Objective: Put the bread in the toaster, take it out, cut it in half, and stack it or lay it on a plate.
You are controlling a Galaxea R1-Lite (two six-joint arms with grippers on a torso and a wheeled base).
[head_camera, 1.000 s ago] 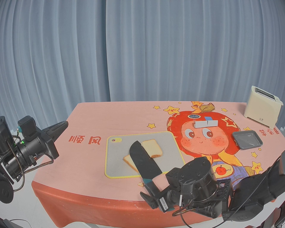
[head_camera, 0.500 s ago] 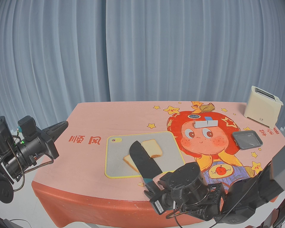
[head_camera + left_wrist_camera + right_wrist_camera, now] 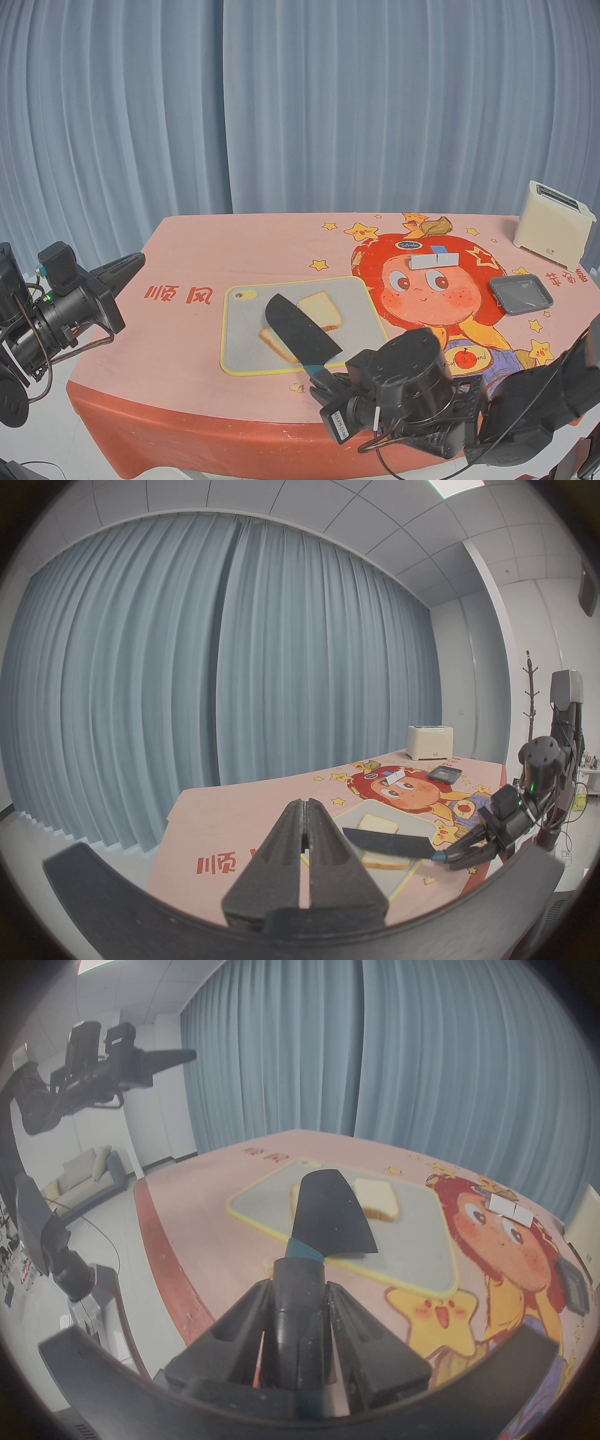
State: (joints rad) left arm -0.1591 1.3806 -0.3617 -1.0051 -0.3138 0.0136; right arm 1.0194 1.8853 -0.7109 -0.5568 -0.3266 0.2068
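With the bread (image 3: 320,310) lying in two pieces on the board (image 3: 244,337), the cut looks done, and the toaster (image 3: 553,224) stage with it. The far half sits bare near the board's middle. The near half (image 3: 275,342) lies just beside it toward the robot, partly hidden under the knife (image 3: 301,331). The dark blade hangs over that near half, tip pointing away from the robot. Whether its edge touches the crumb I can't tell.

The right gripper (image 3: 325,389) has the knife by the handle at the bench's (image 3: 206,250) near edge. Its fingers (image 3: 369,1341) pinch the grip from both sides. The left gripper (image 3: 122,267) hangs off the bench's left end, well apart from the board. Its fingers (image 3: 281,855) are pressed together on nothing.

The plate (image 3: 520,294) waits far to the right, near the toaster, a long way from the bread.

My read: we're between cutting and plating. Next the blade has to come clear of the near half and get parked somewhere safe. Then a free gripper must spread its fingers, take each half gently by the crust, and carry it across. Soft bread squashes easily, so a light pinch is called for.
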